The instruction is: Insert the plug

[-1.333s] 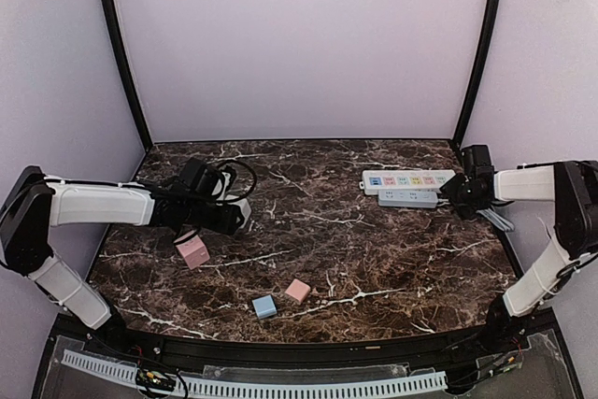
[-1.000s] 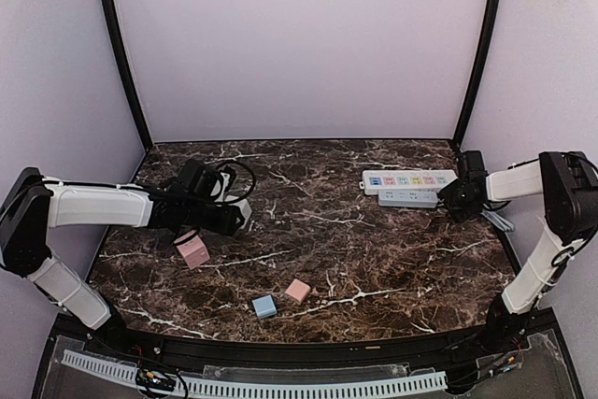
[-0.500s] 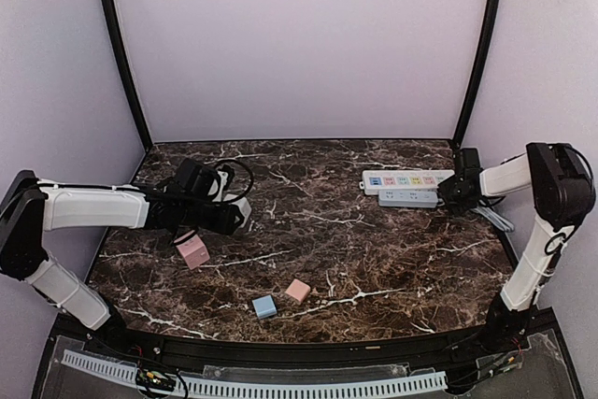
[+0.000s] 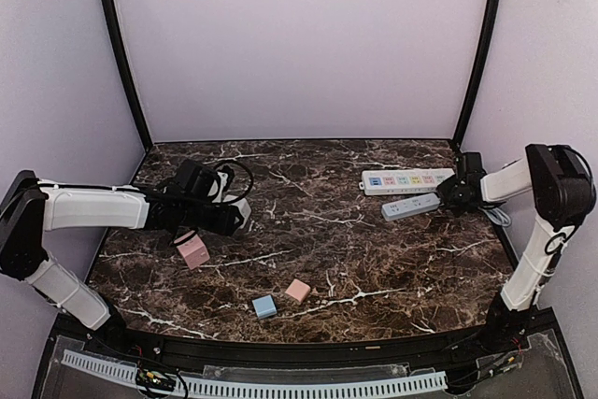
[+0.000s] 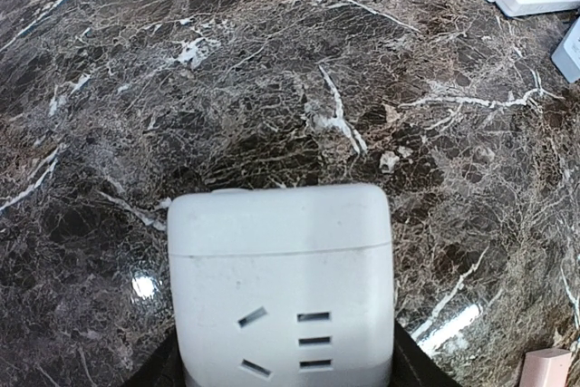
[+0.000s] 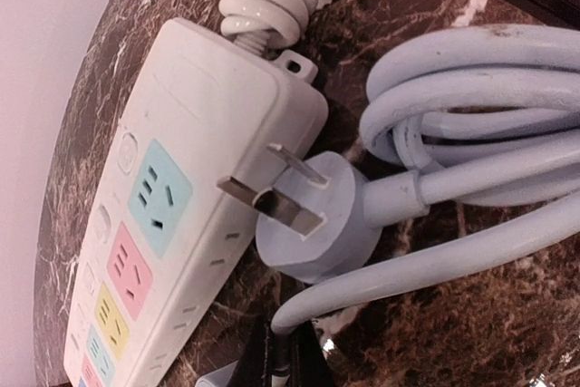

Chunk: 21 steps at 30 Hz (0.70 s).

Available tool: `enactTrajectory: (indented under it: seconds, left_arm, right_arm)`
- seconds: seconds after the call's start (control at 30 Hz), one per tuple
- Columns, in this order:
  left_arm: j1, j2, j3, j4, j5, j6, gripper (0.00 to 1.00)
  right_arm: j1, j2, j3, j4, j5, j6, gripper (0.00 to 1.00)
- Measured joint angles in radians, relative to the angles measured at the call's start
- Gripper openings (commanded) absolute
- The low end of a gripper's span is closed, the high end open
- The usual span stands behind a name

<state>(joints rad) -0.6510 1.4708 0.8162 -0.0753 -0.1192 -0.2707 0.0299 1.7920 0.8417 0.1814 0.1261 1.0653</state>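
A pale blue plug [image 6: 317, 228] lies prongs-up against the end of a white power strip [image 6: 172, 224] with coloured sockets [image 4: 408, 179]. My right gripper [image 6: 283, 364] [image 4: 447, 196] is shut on the plug's pale blue cable [image 6: 408, 274] just below the plug. The cable's coil [image 6: 480, 115] lies to the right. A pale blue strip [image 4: 411, 206] lies tilted in front of the white one. My left gripper [image 5: 283, 378] [image 4: 222, 218] is shut on a white socket block [image 5: 281, 278] [image 4: 242, 211] at the table's left, low over the marble.
A black cord [image 4: 238, 175] loops behind the left gripper. A pink cube [image 4: 193, 251] sits just in front of it. Another pink cube [image 4: 298, 290] and a blue cube [image 4: 264, 306] lie near the front middle. Black frame posts [image 4: 478, 53] stand at the back corners.
My right gripper has shut on the pale blue cable. The pale blue strip has swung, its left end now nearer the front. The left arm has barely moved.
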Motion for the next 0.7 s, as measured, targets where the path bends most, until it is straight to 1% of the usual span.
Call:
enactTrajectory:
  seconds: [0.13, 0.3, 0.53, 0.7]
  left_arm:
    - [0.0, 0.0, 0.0, 0.0, 0.001, 0.001, 0.38]
    - [0.0, -0.004, -0.003, 0.001, 0.009, 0.002, 0.38]
    - [-0.002, -0.016, -0.015, 0.027, 0.051, 0.007, 0.38]
    - [-0.011, -0.016, -0.015, 0.043, 0.093, 0.014, 0.38]
  right_arm:
    - [0.006, -0.049, -0.065, 0.017, -0.025, -0.021, 0.0]
    - [0.046, -0.151, -0.177, 0.012, -0.027, -0.003, 0.0]
    - [0.18, -0.32, -0.33, -0.03, 0.007, 0.135, 0.0]
    - [0.272, -0.392, -0.394, -0.047, 0.031, 0.25, 0.0]
